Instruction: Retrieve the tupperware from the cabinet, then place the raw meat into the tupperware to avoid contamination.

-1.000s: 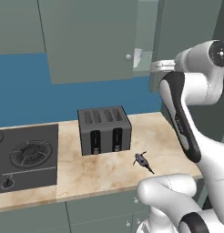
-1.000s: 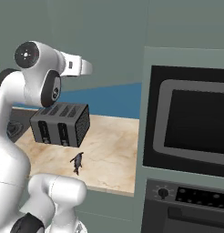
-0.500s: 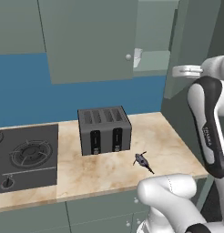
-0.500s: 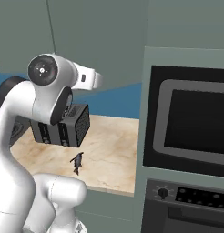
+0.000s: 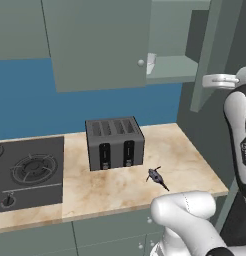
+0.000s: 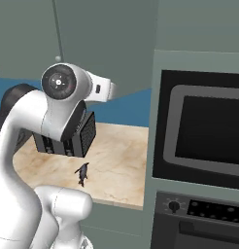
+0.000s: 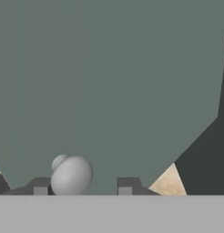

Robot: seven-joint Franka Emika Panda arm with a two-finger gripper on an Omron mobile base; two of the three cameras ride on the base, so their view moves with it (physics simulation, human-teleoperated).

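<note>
Hand view: cabinet [image 7: 109, 82] knob [image 7: 71, 174] between jaws

Small pale lettering is seen on the black part of the arm link [image 5: 243, 150] at the right edge of the left base view, running lengthwise along it; it is too small to be read. Pale marks are noted on the control panel [image 6: 209, 210] below the oven window, right of its round knob [image 6: 174, 206], also illegible. No other text is found.

Both base views share the toaster [image 5: 114, 142] from the front — different angles; hand view hugs the cabinet [image 7: 109, 82] door.
</note>
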